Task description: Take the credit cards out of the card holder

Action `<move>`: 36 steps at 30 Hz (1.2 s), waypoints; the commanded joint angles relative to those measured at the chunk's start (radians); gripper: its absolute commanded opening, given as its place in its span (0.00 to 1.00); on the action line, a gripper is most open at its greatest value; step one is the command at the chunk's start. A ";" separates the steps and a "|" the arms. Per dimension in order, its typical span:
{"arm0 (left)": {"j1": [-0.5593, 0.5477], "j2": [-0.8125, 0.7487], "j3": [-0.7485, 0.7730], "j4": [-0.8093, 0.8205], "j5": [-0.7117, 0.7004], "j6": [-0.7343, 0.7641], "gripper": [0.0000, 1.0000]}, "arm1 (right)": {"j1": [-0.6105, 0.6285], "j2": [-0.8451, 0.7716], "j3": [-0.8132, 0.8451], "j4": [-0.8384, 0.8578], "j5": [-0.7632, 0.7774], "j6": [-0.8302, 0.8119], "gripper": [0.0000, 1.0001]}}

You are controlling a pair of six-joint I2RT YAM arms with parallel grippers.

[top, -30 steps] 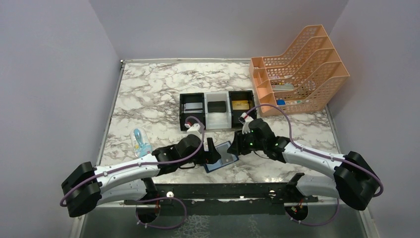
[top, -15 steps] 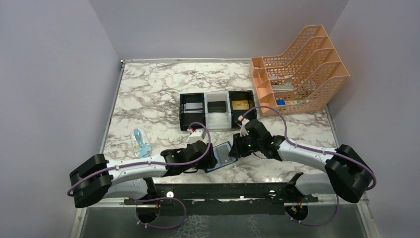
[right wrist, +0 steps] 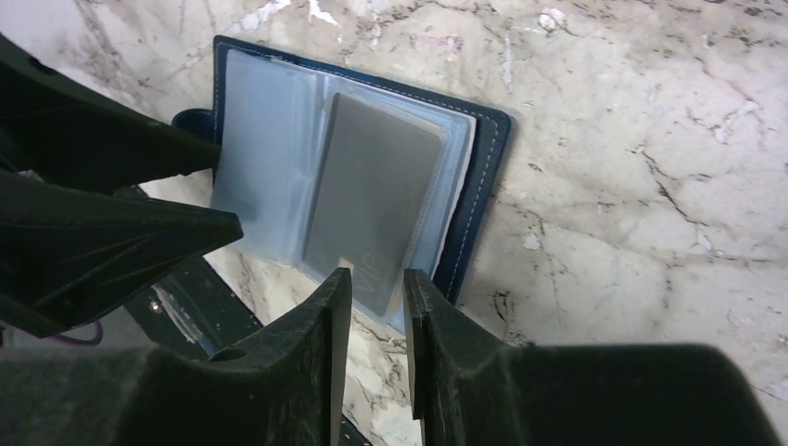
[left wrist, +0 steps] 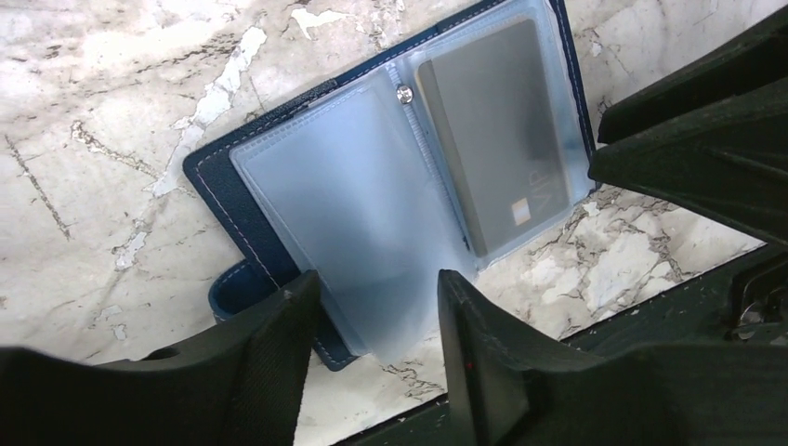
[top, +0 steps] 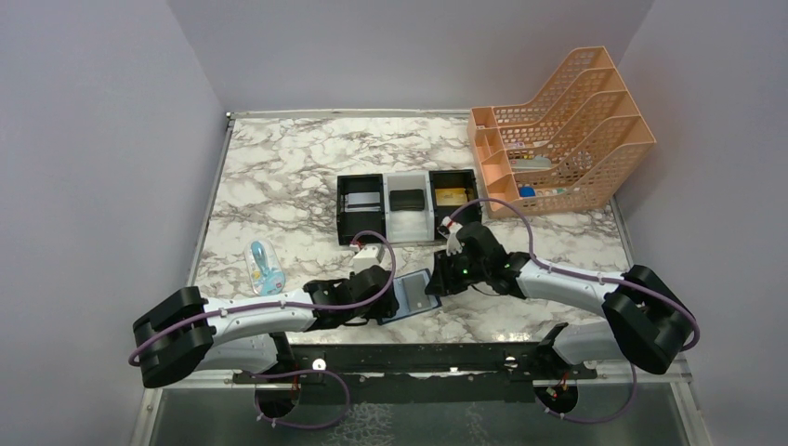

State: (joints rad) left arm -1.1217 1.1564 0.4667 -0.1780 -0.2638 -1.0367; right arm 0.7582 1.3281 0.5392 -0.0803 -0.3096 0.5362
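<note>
The navy card holder [top: 411,295] lies open on the marble near the front edge, its clear pockets facing up [left wrist: 243,232] [right wrist: 474,204]. A grey credit card [left wrist: 497,139] [right wrist: 372,195] marked VIP sits inside one pocket. My left gripper [top: 384,299] [left wrist: 376,297] is open, and the lower edge of the empty clear pocket leaf lies between its fingers. My right gripper [top: 435,283] [right wrist: 376,279] hovers at the card's lettered end, jaws only a narrow slit apart with nothing pinched. Farther back, a silver card [top: 362,200], a black card [top: 407,200] and a gold card [top: 453,196] each lie in a tray.
Three small box trays [top: 406,229] stand in a row behind the holder. A peach mesh file rack [top: 558,130] fills the back right corner. A clear capsule with a blue item [top: 263,265] lies at the left. A black rail [top: 418,358] runs along the table's front edge.
The left gripper's jaws have narrowed and it has settled at the holder's near edge. The right gripper has moved down over the holder and closed slightly. The holder has slid a little left.
</note>
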 commanded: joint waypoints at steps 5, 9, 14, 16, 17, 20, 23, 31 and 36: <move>-0.010 -0.024 0.064 -0.114 -0.051 0.044 0.61 | 0.001 -0.017 0.014 0.068 -0.101 0.018 0.28; -0.012 -0.024 0.080 -0.139 -0.053 0.049 0.62 | 0.001 -0.014 0.007 0.088 -0.126 0.029 0.28; -0.023 -0.042 0.105 -0.163 -0.056 0.051 0.63 | 0.001 0.003 -0.001 0.112 -0.144 0.042 0.27; -0.028 -0.055 0.113 -0.173 -0.065 0.055 0.63 | 0.001 0.013 -0.002 0.117 -0.148 0.045 0.28; -0.028 -0.058 0.113 -0.177 -0.071 0.055 0.63 | 0.000 0.018 -0.001 0.120 -0.151 0.047 0.28; -0.029 -0.053 0.108 -0.195 -0.087 0.051 0.63 | 0.001 0.028 -0.001 0.130 -0.160 0.051 0.27; -0.029 -0.024 0.101 -0.210 -0.090 0.047 0.63 | 0.001 0.035 0.003 0.134 -0.167 0.053 0.27; -0.029 0.016 0.111 -0.247 -0.126 0.026 0.56 | 0.001 0.049 0.005 0.141 -0.182 0.060 0.27; -0.029 0.000 0.102 -0.248 -0.129 0.027 0.51 | 0.001 0.070 0.011 0.116 -0.143 0.067 0.28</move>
State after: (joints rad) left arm -1.1458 1.1740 0.5529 -0.4053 -0.3523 -1.0008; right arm 0.7582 1.3819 0.5388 0.0284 -0.4633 0.5907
